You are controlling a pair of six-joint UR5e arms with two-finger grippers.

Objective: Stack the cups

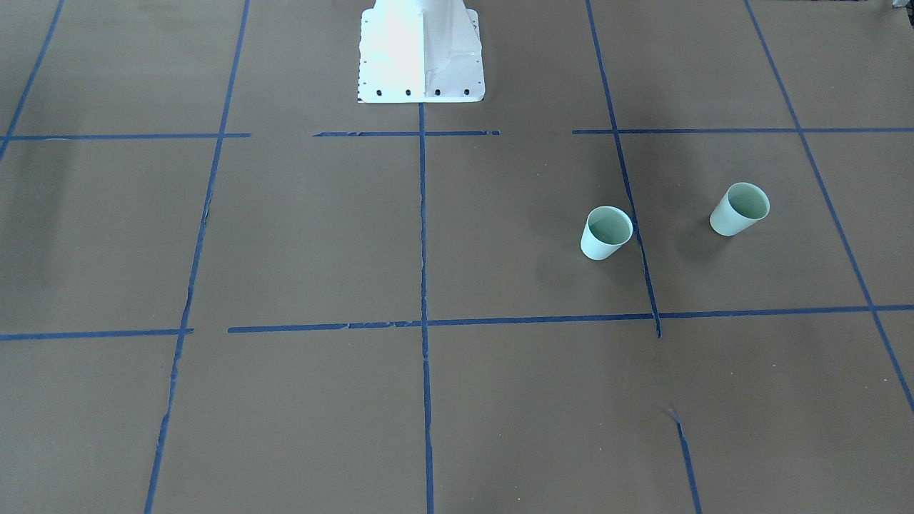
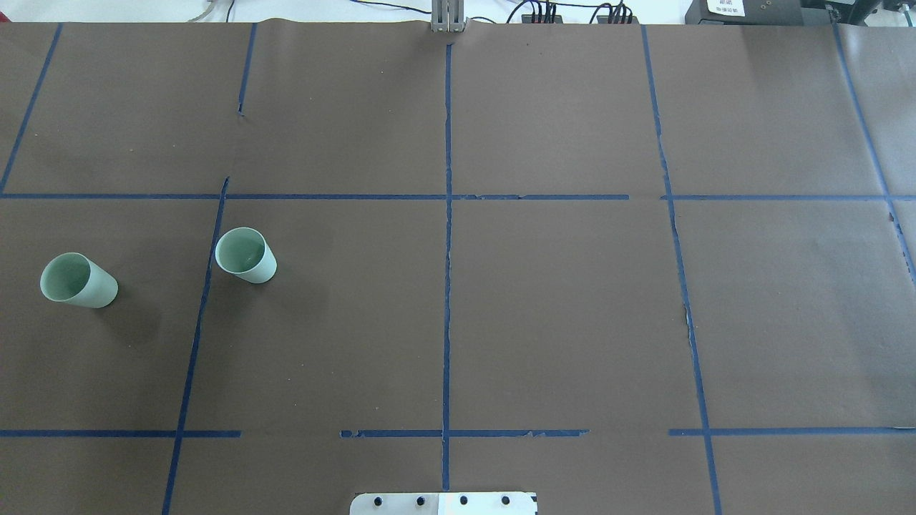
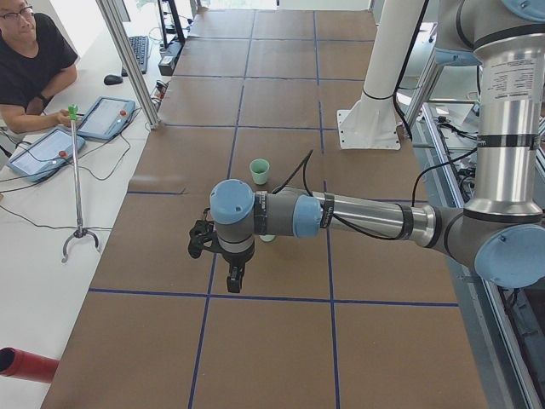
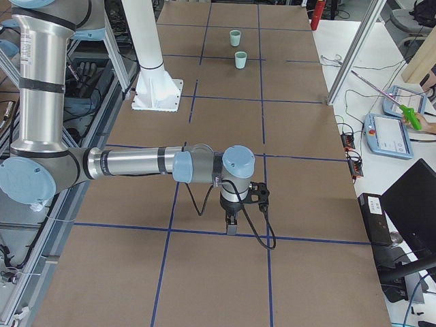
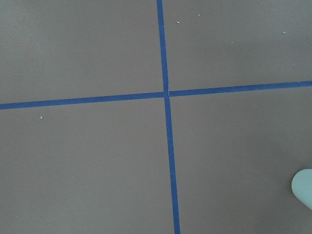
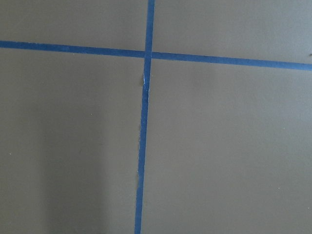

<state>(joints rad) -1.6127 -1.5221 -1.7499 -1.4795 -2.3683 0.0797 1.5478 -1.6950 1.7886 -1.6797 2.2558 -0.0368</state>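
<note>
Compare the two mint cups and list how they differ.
The outer cup stands far out on the robot's left; the inner cup stands closer to the centre. The inner cup sits right beside a blue tape line, on its centre side; the outer cup stands well clear of that line, on the other side. The outer cup is also slightly nearer the robot. Shared: pale mint colour, tapered shape, upright, empty.

Plain mint-green cups [image 2: 245, 255] sit on a brown table [image 2: 558, 300] gridded with blue tape [image 2: 447, 286].
</note>
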